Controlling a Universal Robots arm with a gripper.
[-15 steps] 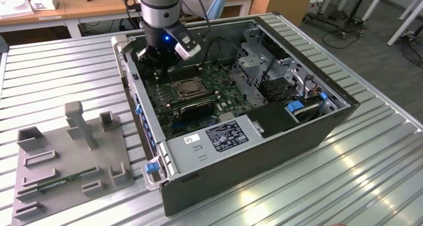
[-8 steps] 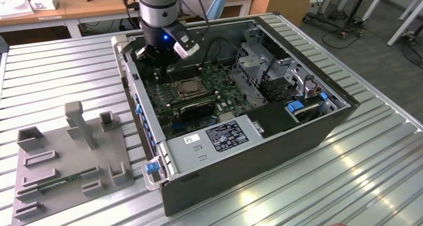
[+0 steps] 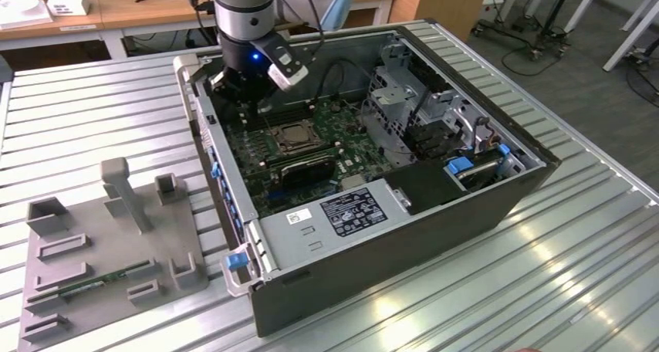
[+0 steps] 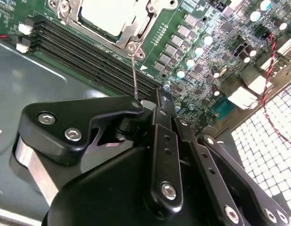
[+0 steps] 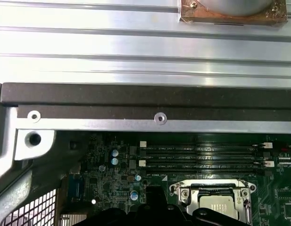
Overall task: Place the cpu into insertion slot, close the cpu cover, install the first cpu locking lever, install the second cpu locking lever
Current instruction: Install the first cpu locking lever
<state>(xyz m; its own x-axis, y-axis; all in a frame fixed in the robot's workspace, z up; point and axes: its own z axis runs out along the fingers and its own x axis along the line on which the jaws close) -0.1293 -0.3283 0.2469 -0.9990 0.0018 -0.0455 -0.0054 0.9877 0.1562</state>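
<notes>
Second wrist view, gripper [image 4: 162, 100]: the black fingers [image 4: 165, 141] are pressed together, with no gap at the tips.
Gripper position: low over the green motherboard [image 4: 206, 70], just beside the long memory slots [image 4: 88, 52]. It is near the socket but not above it.
Locking lever [image 4: 134, 75]: a thin bare metal rod. It runs from the corner of the socket frame, across the memory slots, to the gripper. Its free end meets the gripper just beside the fingertips; contact cannot be confirmed.
Cpu [image 4: 105, 16]: seated in the insertion slot [image 3: 292, 140], silvery-grey top facing up. It shows in both wrist views.
Cpu cover [image 4: 136, 28]: lies flat over the cpu. Its silver frame surrounds the chip, and the chip top shows through the window.
Insertion slot, exterior view: sits mid-board, between the memory slots and a black block [image 3: 307, 170].
Arm [image 3: 247, 12]: reaches down into the open computer case [image 3: 412, 228] at the far end of the board, with a blue light lit at the wrist.
Power supply [image 3: 345, 209]: grey box with a label, at the near end of the case.
Table [image 3: 103, 113]: ribbed aluminium surface carrying the case.
Fixture plate [image 3: 92, 236]: grey plate with raised holders, on the table at the exterior view's left, well apart from the case.
Memory module [image 3: 98, 282]: a green strip lying in one holder of the fixture plate.
</notes>
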